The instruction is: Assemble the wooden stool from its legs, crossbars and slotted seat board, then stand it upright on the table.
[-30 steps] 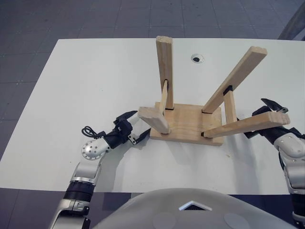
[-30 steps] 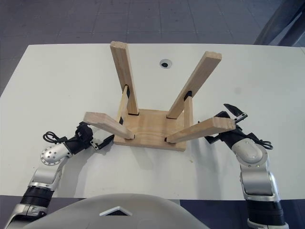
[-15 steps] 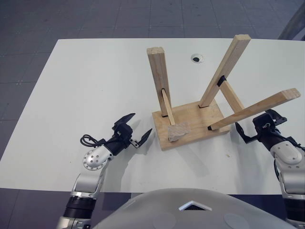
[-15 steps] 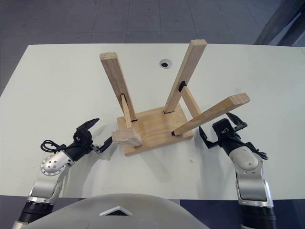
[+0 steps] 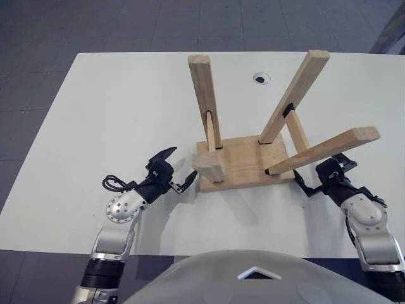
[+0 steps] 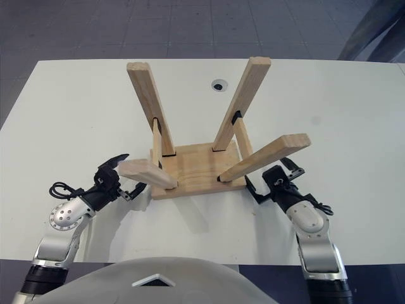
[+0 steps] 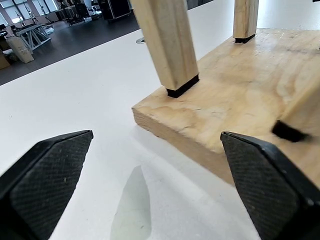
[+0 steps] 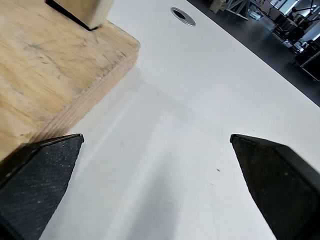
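I judge the stool [image 5: 204, 95] rigid, fairly light. Jaws spread on left gripper [image 5: 180, 165] and right gripper [image 5: 324, 175], flanking the seat [image 5: 243, 166]; neither grips the seat edges.

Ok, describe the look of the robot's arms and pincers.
The left arm and right arm are silver-grey shells with black ribbed cuffs. The left has a round, dotted silver wrist disc and a looped black cable. The left pincer and right pincer are black, each with two pointed fingers whose pads carry a fine cross-hatched texture.
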You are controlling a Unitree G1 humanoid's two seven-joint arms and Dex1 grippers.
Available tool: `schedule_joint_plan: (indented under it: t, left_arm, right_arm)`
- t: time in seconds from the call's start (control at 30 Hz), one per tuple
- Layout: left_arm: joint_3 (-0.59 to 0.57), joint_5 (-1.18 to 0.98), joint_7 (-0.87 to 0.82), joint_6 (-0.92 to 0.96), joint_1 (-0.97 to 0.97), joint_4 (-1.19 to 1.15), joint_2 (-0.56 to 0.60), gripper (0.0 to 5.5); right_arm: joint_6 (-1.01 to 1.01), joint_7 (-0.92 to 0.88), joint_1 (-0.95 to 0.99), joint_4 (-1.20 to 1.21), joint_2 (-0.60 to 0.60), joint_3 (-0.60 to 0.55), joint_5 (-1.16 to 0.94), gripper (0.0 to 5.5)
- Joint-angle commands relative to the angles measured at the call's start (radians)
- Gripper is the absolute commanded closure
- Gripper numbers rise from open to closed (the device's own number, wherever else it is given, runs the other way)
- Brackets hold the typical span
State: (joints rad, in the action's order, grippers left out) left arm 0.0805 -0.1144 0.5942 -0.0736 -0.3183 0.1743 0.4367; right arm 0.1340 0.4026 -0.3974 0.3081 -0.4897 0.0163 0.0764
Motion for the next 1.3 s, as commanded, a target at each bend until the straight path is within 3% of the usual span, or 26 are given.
schedule_joint_plan:
  t: [0.03, 0.6, 0.73, 1.0, 1.2, 1.3]
  left_arm:
    - [0.012, 0.002, 0.025, 0.015, 0.002, 0.010, 0.020, 0.75]
    - [-0.001, -0.006, 0.067, -0.002, -0.016, -0.016, 0.048, 0.75]
    - [-0.057, -0.089, 0.089, -0.011, -0.010, 0.033, 0.061, 0.75]
    - [-0.232, -0.260, 0.262, -0.018, -0.044, 0.077, 0.195, 0.75]
    - [-0.373, -0.532, 0.633, 0.115, -0.217, 0.187, 0.410, 0.75]
    - [-0.453, -0.699, 0.720, 0.221, -0.238, 0.260, 0.455, 0.75]
  right_arm:
    - [0.035, 0.017, -0.029, -0.008, -0.002, 0.036, 0.018, 0.02]
    - [0.053, 0.081, -0.045, 0.027, -0.094, 0.025, 0.008, 0.02]
    - [0.043, 0.122, -0.030, 0.014, -0.147, -0.068, -0.033, 0.02]
    - [0.019, 0.248, -0.001, -0.046, -0.251, -0.284, -0.165, 0.02]
    - [0.040, 0.630, -0.132, 0.056, -0.350, -0.457, -0.493, 0.02]
    - [0.062, 0.756, -0.147, 0.069, -0.391, -0.517, -0.597, 0.02]
